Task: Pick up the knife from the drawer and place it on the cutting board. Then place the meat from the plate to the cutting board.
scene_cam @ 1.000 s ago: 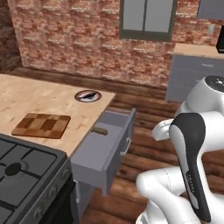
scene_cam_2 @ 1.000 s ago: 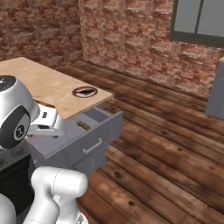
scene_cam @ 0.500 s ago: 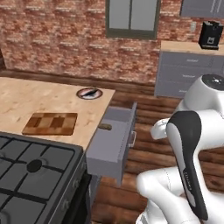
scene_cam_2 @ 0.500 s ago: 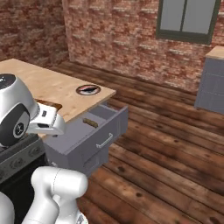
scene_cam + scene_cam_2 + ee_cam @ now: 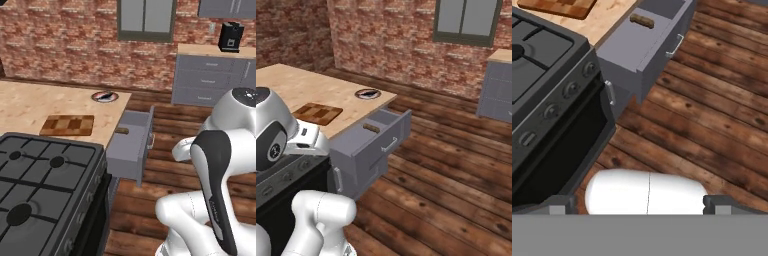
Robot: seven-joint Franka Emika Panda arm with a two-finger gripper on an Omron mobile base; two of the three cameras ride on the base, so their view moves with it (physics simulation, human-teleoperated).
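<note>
**A:** Which step is being worked on here?

**B:** The first one, I judge: getting to the knife. Nothing is being carried yet. The long pale wooden counter (image 5: 35, 107) is bearing the rectangular checker-patterned wooden cutting board (image 5: 67, 125), bare, and beyond it the small round plate with black rim and red ring (image 5: 105, 97), with the small dark grey meat piece (image 5: 104, 95) lying on it.

**A:** And the knife itself?

**B:** The wide shallow grey drawer with its thin silver bar handle (image 5: 378, 142) is standing pulled out from the counter's edge, beside the black stove (image 5: 35, 190). The small brown-handled knife (image 5: 371, 128) is lying inside it, near the back.

**A:** What is the next move calling for?

**B:** Swinging the arm over the open drawer and lowering the claw (image 5: 641, 207) onto the handle.

**A:** How is the arm posing?

**B:** It is folding up close to the base, with the hand looking down at the plank floor in front of the stove, well apart from the drawer. The claw is standing wide, holding nothing.
</note>
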